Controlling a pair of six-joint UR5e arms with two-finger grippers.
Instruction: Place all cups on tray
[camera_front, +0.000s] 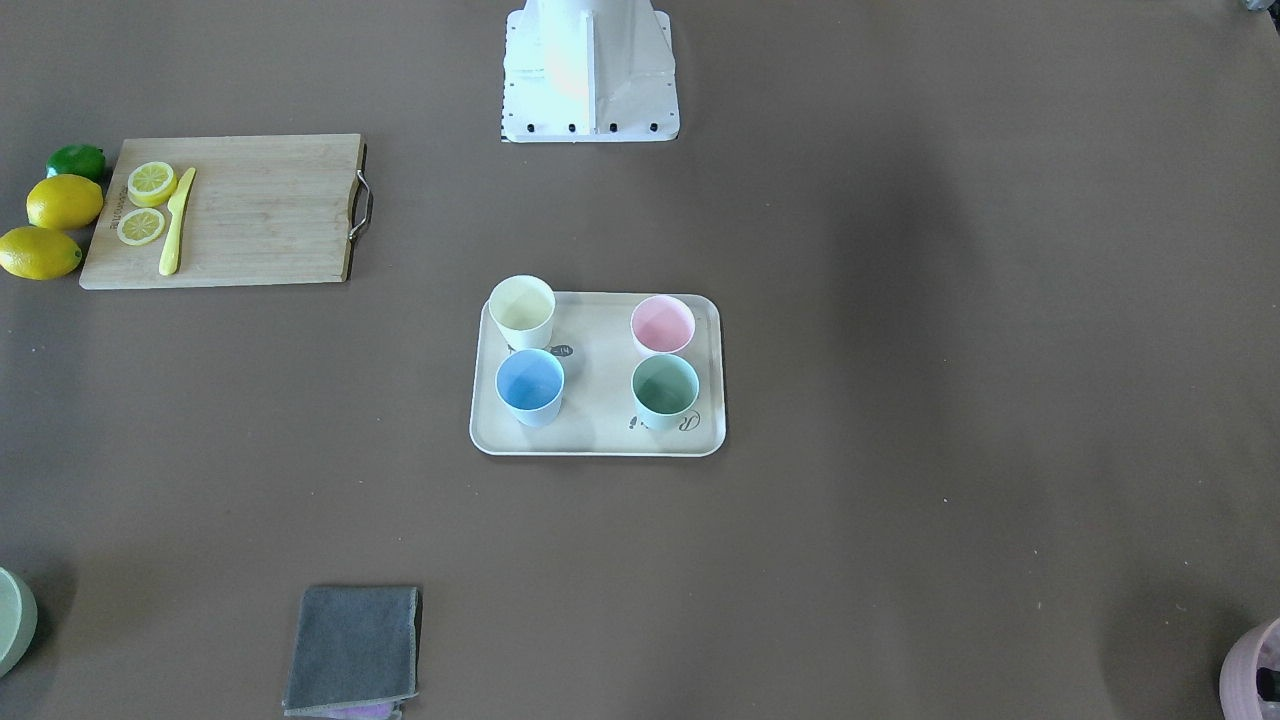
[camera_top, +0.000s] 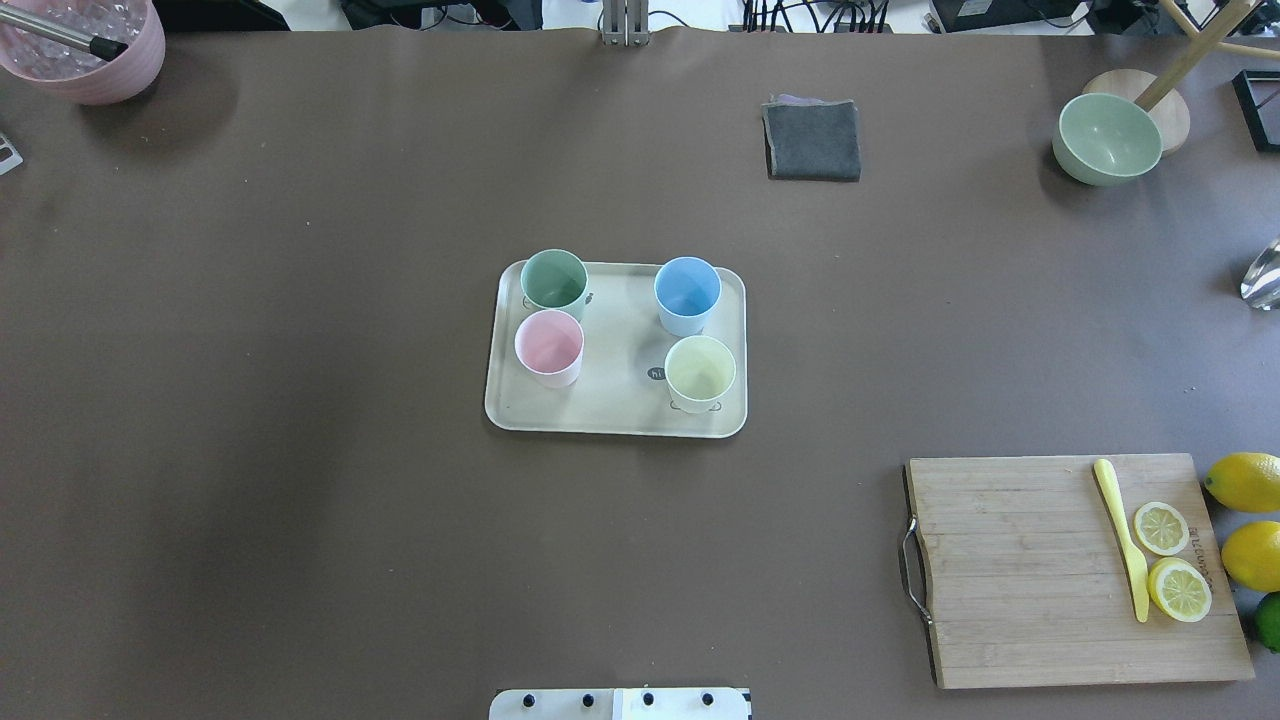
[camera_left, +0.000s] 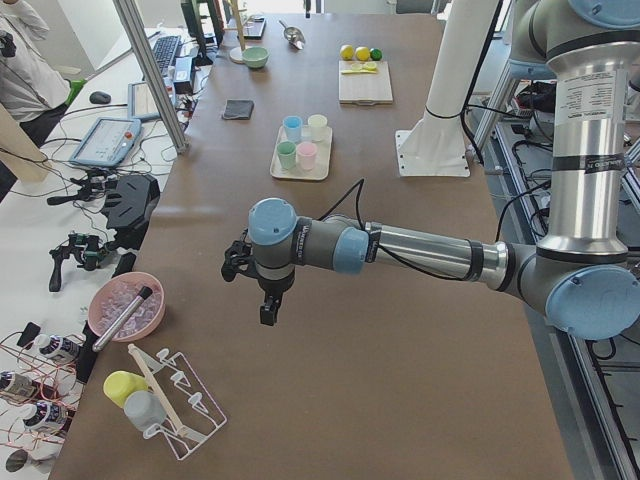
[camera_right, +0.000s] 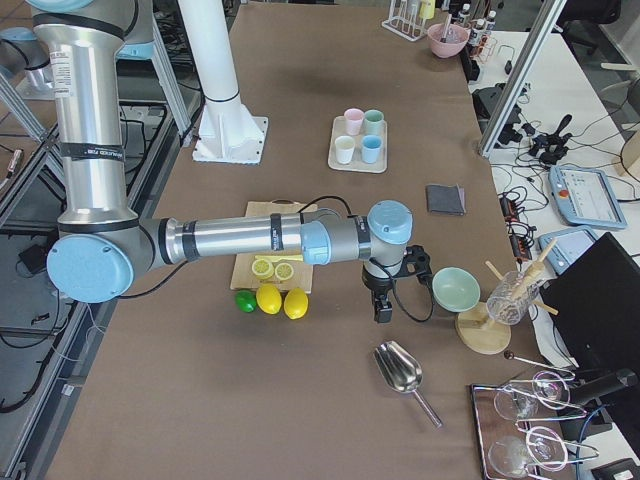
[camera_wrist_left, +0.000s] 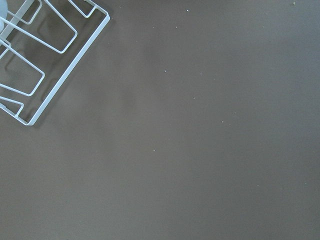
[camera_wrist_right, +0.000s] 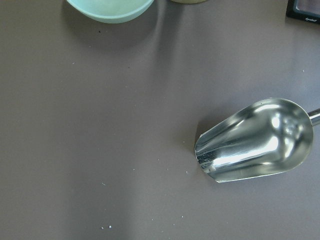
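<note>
The cream tray (camera_top: 615, 405) lies mid-table and holds all four cups upright: mint green (camera_top: 553, 281), light blue (camera_top: 688, 293), pink (camera_top: 548, 345) and pale yellow (camera_top: 700, 371). The front-facing view shows the same tray (camera_front: 600, 440) with the four cups on it. My left gripper (camera_left: 268, 312) hangs over bare table far from the tray, near the table's left end. My right gripper (camera_right: 382, 308) hangs near the right end, beside a green bowl. Both show only in the side views, so I cannot tell whether they are open or shut. Neither wrist view shows fingers or a cup.
A wooden cutting board (camera_top: 1020, 570) with lemon slices and a yellow knife lies front right, whole lemons beside it. A grey cloth (camera_top: 812, 140), a green bowl (camera_top: 1108, 138) and a pink bowl (camera_top: 85, 50) stand at the far edge. A metal scoop (camera_wrist_right: 257, 140) lies under my right wrist, a wire rack (camera_wrist_left: 35, 60) under my left.
</note>
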